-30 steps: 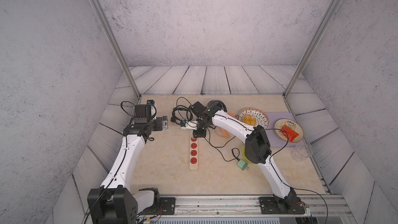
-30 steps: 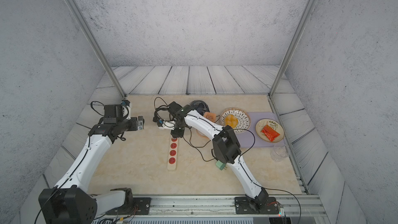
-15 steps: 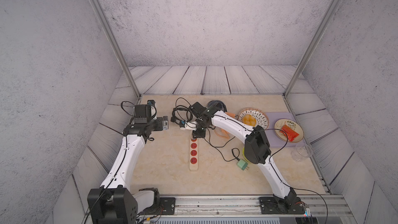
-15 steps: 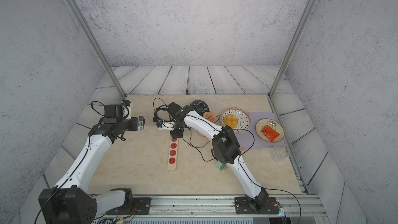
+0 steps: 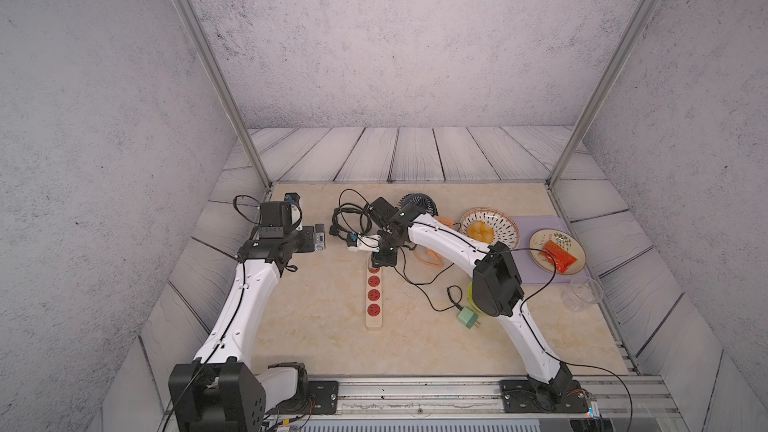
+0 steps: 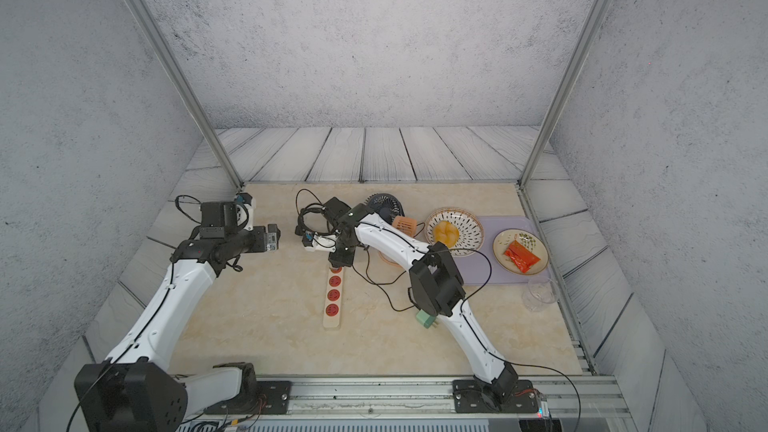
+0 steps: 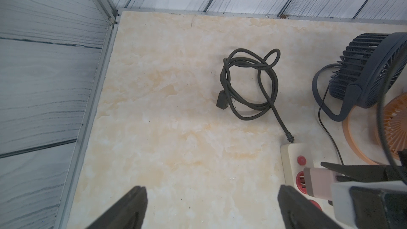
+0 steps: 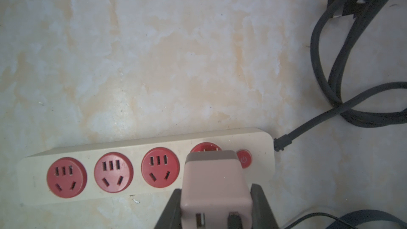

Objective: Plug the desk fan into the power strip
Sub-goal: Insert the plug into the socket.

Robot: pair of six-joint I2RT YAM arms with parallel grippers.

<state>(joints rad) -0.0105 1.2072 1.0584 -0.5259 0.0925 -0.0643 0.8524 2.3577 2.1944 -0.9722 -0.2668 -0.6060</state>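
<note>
Cream-white plastic marks out the power strip (image 8: 145,168), which lies flat on the marbled table (image 8: 176,62), near its middle in both top views. We count four round red sockets in a row. Three are bare, and the one next to the red-orange button (image 8: 244,158) is mostly covered by a pale pink adapter (image 8: 215,179).

The right gripper (image 8: 217,199) pinches that adapter, with a dark finger pressed on each side. The adapter's front sits right over the socket, but we cannot tell whether its pins are in. A thin black cable is plugged into the adapter's rear.

The strip's black cord (image 7: 248,84) leaves the button end and lies in a loose coil. Beyond that end stands the dark blue desk fan (image 7: 370,69), just beside an orange grille (image 7: 394,126).

The left gripper (image 7: 211,194) hangs over bare table near the strip's button end, its fingers spread wide with nothing between them.

In a top view we also see a green adapter (image 5: 468,320) by the right arm, a patterned bowl (image 5: 509,226), a plate (image 5: 538,243) bearing a red packet (image 5: 557,257), and a clear cup (image 5: 582,292).
</note>
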